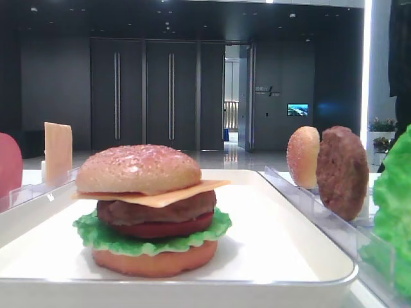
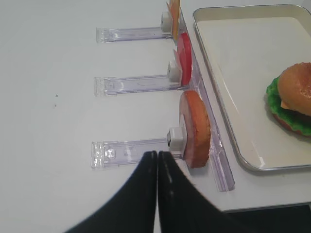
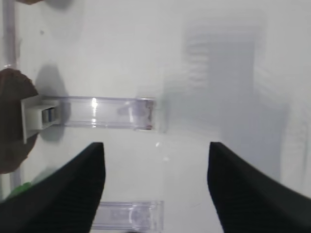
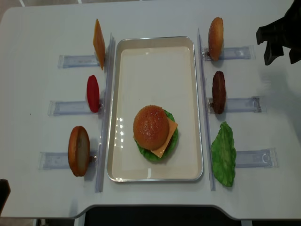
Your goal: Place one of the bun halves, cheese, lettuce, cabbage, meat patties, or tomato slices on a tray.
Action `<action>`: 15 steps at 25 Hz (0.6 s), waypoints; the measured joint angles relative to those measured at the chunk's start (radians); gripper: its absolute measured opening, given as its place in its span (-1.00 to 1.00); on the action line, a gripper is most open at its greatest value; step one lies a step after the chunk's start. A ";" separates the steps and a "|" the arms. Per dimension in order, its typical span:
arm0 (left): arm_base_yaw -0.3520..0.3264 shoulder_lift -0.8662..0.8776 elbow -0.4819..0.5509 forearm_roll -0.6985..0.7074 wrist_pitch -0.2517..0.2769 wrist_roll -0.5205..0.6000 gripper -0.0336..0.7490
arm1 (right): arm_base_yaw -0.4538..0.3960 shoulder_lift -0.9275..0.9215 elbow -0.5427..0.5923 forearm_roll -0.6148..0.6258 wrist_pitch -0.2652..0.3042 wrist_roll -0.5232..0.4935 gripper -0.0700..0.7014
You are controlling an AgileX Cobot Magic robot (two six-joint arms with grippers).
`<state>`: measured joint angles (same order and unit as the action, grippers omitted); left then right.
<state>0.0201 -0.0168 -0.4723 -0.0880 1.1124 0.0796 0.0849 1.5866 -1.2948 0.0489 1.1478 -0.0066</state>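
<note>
A stacked burger stands on the white tray: the domed bun top over cheese, a meat patty, a tomato slice, lettuce and a flat bottom bun. In the right racks stand a paler bun, a patty and a lettuce leaf. My right gripper is open and empty over the bare table beside a clear rack. My left gripper is shut and holds nothing, by the rack of the orange bottom bun.
The left racks hold a cheese slice, a tomato slice and the bottom bun. Clear acrylic rails run along both long sides of the tray. The right arm's dark end hangs at the far right of the table.
</note>
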 joint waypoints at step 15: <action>0.000 0.000 0.000 0.000 0.000 0.000 -0.93 | -0.135 0.000 -0.001 0.002 0.047 -0.122 0.31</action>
<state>0.0201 -0.0168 -0.4723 -0.0880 1.1124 0.0796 -0.0496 1.5866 -1.2954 0.0507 1.1946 -0.1285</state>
